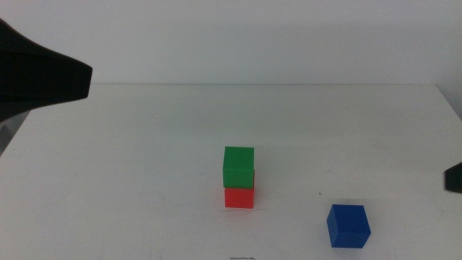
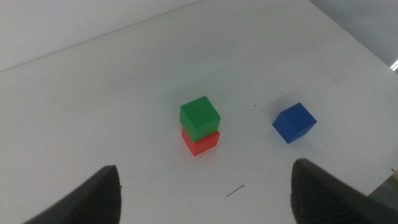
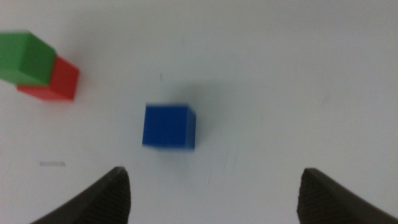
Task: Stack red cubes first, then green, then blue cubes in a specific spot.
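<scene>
A green cube (image 1: 239, 166) sits on top of a red cube (image 1: 239, 197) near the table's middle, slightly offset on it. The blue cube (image 1: 348, 225) lies alone to the front right of this stack. In the left wrist view the green cube (image 2: 200, 116), red cube (image 2: 202, 142) and blue cube (image 2: 294, 122) lie well beyond my left gripper (image 2: 205, 199), which is open, empty and raised at the far left. My right gripper (image 3: 214, 196) is open above the table with the blue cube (image 3: 168, 127) just ahead of its jaws. The stack's green cube (image 3: 25, 59) and red cube (image 3: 57, 81) show off to one side.
The white tabletop (image 1: 144, 180) carries a short dark mark (image 2: 235, 190) near its front edge, in front of the stack. The left arm's dark body (image 1: 43, 76) hangs over the back left corner. A sliver of the right arm (image 1: 453, 177) shows at the right edge.
</scene>
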### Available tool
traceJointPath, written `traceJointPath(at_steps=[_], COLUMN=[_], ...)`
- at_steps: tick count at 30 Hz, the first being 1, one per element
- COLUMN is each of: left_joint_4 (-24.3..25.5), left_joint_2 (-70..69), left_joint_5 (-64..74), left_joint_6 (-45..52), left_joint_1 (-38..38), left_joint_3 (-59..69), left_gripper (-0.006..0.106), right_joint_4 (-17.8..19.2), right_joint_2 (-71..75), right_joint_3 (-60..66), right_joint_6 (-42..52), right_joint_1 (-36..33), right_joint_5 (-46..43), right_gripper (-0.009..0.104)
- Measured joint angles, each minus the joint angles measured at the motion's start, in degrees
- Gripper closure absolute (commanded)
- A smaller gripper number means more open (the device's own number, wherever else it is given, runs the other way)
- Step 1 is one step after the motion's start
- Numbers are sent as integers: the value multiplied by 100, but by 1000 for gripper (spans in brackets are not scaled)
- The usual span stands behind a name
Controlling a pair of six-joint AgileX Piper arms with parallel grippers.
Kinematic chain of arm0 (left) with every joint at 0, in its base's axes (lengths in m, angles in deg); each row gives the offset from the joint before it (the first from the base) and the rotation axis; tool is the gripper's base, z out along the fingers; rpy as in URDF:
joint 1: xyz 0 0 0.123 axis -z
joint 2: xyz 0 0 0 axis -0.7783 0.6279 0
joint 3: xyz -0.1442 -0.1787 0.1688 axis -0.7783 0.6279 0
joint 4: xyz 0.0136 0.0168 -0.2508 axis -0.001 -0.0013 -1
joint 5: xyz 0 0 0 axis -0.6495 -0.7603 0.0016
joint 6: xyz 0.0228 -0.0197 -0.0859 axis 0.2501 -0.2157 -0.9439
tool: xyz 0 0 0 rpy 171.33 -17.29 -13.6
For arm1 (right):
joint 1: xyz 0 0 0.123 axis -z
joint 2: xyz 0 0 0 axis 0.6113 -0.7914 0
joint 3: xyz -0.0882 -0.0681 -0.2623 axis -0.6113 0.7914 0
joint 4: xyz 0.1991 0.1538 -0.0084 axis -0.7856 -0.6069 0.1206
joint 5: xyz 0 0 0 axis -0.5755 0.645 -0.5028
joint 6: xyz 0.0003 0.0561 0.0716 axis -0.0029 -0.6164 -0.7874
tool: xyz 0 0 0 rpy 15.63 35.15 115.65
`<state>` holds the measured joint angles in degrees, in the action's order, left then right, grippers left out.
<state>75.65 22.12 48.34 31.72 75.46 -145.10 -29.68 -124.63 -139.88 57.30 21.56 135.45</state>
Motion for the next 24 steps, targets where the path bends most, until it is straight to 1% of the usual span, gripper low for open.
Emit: traceJointPath(at_steps=[4,7,10,20,24], left_joint_4=[0,0,0,0,0], left_joint_2=[0,0,0,0,0], left_joint_5=[0,0,0,0,0], left_joint_6=[0,0,0,0,0], left_joint_1=[0,0,0,0,0], left_joint_3=[0,0,0,0,0], left_gripper=[7,7,7,7,7], right_joint_4=[163,283,320,317,292], right_joint_2=[-761,-1198,-1606,-2648,-3008], right_joint_3=[-334,-440,-498,-717,-717], right_joint_6=[-658,-797,-825,-839,-940], right_joint_1=[-453,-825,-1099,-1238,-1260], right_joint_5=[458,489,439,254,-20], right_gripper=[3,3,3,3,3])
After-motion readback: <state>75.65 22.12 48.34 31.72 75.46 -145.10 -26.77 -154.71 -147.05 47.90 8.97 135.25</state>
